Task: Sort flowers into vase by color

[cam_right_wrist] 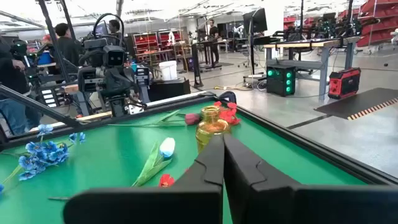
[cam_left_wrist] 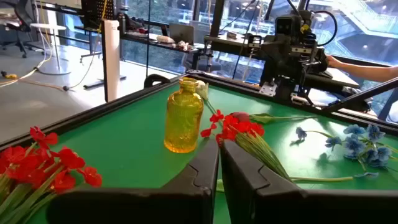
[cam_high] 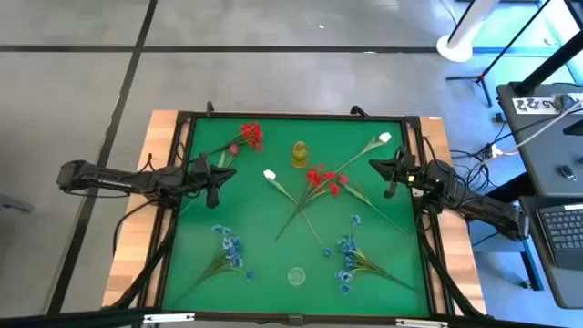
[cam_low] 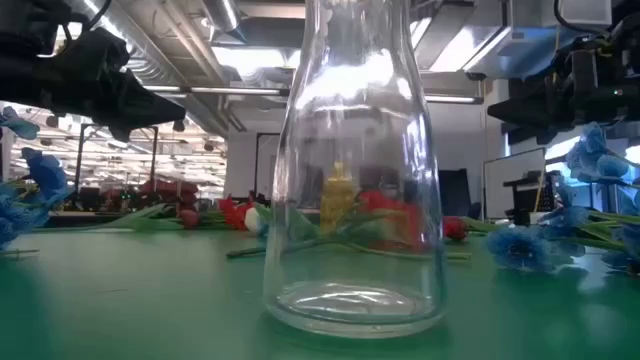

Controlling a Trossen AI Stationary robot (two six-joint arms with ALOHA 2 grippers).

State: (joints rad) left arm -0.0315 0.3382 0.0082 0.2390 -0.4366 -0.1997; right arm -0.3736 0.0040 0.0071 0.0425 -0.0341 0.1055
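Clear vase (cam_low: 352, 170) blurs, perhaps hides, flowers (cam_low: 385, 215) behind; both pincers pressed together, empty.

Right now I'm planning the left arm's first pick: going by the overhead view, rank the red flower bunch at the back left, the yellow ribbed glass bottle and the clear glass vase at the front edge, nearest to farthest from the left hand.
1. Red flower bunch, just behind the left hand.
2. Yellow ribbed glass bottle, mid-table toward the back.
3. Clear glass vase, front centre.
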